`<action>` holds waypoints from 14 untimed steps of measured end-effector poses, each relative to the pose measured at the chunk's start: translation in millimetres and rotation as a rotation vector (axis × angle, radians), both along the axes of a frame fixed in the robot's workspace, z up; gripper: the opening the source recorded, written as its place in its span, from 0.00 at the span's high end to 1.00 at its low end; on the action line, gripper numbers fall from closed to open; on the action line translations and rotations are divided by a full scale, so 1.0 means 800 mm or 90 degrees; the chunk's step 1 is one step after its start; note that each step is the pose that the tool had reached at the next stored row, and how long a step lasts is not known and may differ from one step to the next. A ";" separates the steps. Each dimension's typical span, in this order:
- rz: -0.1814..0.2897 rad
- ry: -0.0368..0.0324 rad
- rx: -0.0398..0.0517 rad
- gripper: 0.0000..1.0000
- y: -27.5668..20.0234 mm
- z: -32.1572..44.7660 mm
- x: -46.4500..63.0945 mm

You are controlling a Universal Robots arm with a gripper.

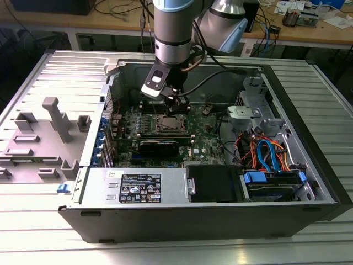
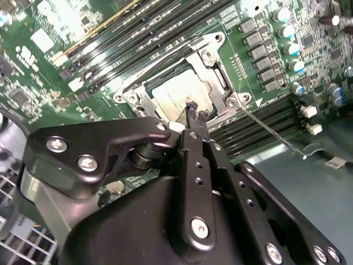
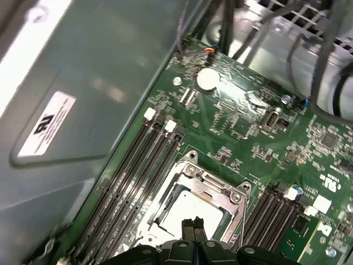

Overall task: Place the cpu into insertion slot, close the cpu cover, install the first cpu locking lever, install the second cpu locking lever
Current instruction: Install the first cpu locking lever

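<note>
The cpu (image 2: 176, 91) lies flat in its socket on the green motherboard (image 1: 204, 138), its silvery top showing in both wrist views (image 3: 185, 205). The cpu cover (image 2: 216, 77) lies down around it as a metal frame (image 3: 212, 190). My gripper (image 2: 193, 113) hangs just above the cpu's edge, shut, with nothing visible between the black fingertips (image 3: 193, 224). In the exterior view the gripper (image 1: 175, 105) stands over the far side of the socket (image 1: 169, 123). A thin metal locking lever (image 2: 271, 134) sticks out from the socket's corner across the memory slots.
The motherboard sits inside an open computer case (image 1: 309, 138). Black memory slots (image 3: 138, 165) flank the socket. A labelled power supply (image 1: 140, 187) and a drive bay with blue and orange cables (image 1: 267, 157) fill the near side. Grey fixtures (image 1: 55, 118) stand on the table at the exterior view's left.
</note>
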State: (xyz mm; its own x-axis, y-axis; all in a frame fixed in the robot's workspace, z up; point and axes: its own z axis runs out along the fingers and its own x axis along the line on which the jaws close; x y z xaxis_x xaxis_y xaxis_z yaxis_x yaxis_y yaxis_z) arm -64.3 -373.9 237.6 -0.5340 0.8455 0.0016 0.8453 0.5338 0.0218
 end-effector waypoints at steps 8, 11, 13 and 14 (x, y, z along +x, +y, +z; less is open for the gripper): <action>0.015 0.0000 0.0000 0.89 0.0000 0.0109 0.000; 0.018 0.0000 0.0000 0.89 0.0000 0.0203 0.000; 0.023 -0.0001 0.0000 0.89 0.0000 0.0212 0.000; 0.029 -0.0001 0.0000 0.89 0.0000 0.0211 0.000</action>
State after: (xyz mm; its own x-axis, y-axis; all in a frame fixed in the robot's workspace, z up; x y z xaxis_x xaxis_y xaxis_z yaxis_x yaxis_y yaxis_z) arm -64.5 -373.9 254.5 -0.5716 0.8205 0.0015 0.8203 0.5715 0.0219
